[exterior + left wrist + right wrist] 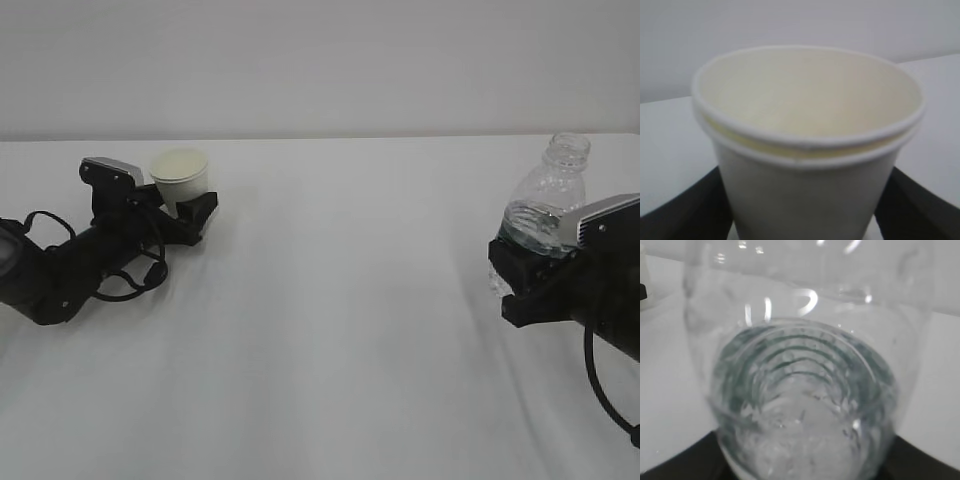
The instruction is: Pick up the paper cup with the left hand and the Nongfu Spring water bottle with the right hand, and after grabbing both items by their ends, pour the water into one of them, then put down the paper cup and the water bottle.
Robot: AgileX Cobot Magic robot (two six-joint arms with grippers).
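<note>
The paper cup (180, 176) stands upright at the left of the white table (340, 320), off-white with a doubled rolled rim and a cream inside that looks empty (805, 100). My left gripper (181, 207) lies low on the table, its black fingers (685, 215) open on both sides of the cup's lower wall. At the right, the clear ribbed Nongfu Spring water bottle (548, 195) is upright and capless, with water in its lower part (805, 430). My right gripper (517, 280) is shut on its lower body.
A pale wall runs behind the table's far edge (320, 138). The wide middle stretch of the tablecloth lies between the two arms. Cables loop beside the left arm (120, 270) and hang under the right one (600, 390).
</note>
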